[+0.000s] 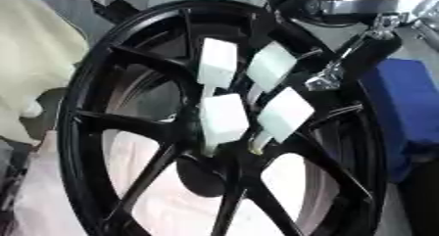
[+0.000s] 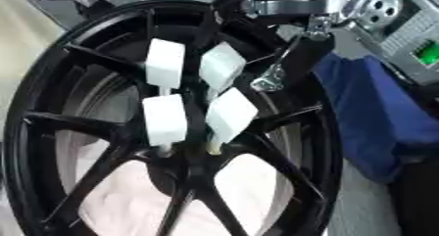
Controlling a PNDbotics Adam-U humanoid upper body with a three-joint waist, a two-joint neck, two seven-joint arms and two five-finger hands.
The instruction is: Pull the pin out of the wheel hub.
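Black wheel hub point(image 1: 171, 147) fills the view, lying flat, face up, spokes running out from its centre. Four white block-headed pins sit clustered round that centre: upper-left pin point(image 1: 216, 62), upper-right pin point(image 1: 271, 66), lower-left pin point(image 1: 224, 118), lower-right pin point(image 1: 284, 114). Each has a pale chunky head on a thin stem going into the hub; stems show below the lower two.

Right hand point(image 2: 276, 73) comes in from the top right, arm black with silver joints. Only a dark finger and a silver linkage show clearly, lying just beside the upper-right pin, apart from it as far as can be seen. Fingers curled or straight: cannot tell. Nothing visibly held. Left hand not visible.

Blue cloth point(image 1: 407, 112) lies behind the rim on the right, a pale cream sheet point(image 1: 34, 59) on the left.

Handling judgement: pin heads look light and rigid, flat-sided, so a pinch across two opposite faces of a head should hold. Stems look thin; pulling straight along the stem axis avoids bending or jamming. Hub looks heavy enough to stay put. Heads are packed close, so neighbours may get knocked.
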